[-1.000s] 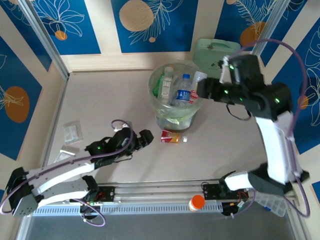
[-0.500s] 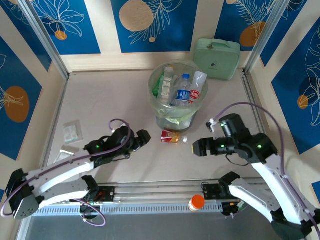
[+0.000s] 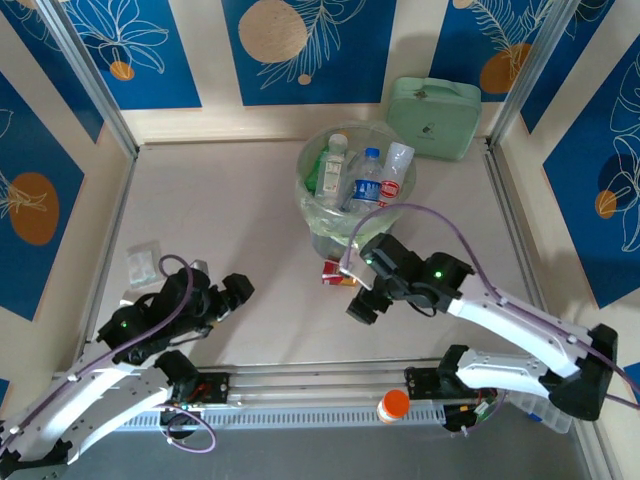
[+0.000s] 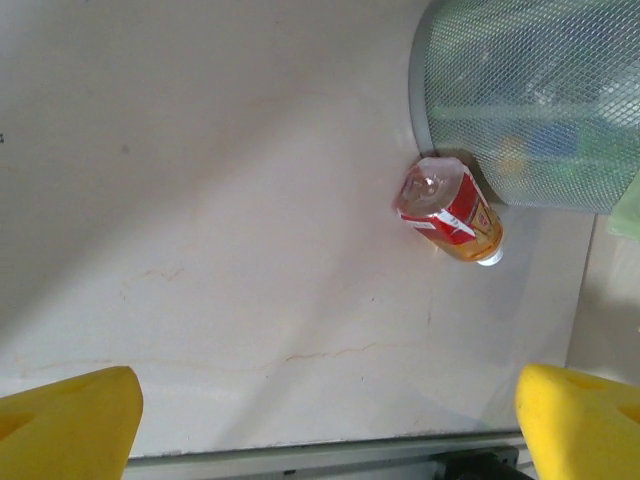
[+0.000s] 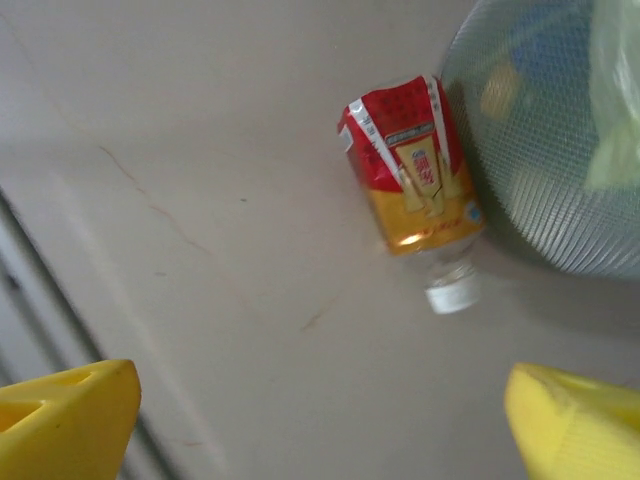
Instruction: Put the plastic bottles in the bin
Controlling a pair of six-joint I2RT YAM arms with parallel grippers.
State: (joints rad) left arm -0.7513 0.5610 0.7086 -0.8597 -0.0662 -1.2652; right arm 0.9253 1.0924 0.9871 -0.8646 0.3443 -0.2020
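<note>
Our right gripper (image 3: 362,305) has swung from above the bin (image 3: 303,190) down to the middle of the bench (image 3: 220,200), fingers wide apart and empty, over the red-labelled bottle (image 5: 415,190) lying just beside the bin's base. Our left gripper (image 3: 237,290), pulled back near-left, also gapes empty. Other bottles (image 3: 368,182) fill the bin.

Pale beige tabletop (image 4: 200,250): matt, smooth, with faint hairline marks. Round see-through metal bin (image 4: 520,110): fine wire-mesh wall, thin pale green plastic film liner (image 3: 330,222). Small clear plastic bottle (image 5: 415,190): glossy red-and-orange label, smooth white cap. Yellow finger pads (image 5: 70,415): matt.
</note>
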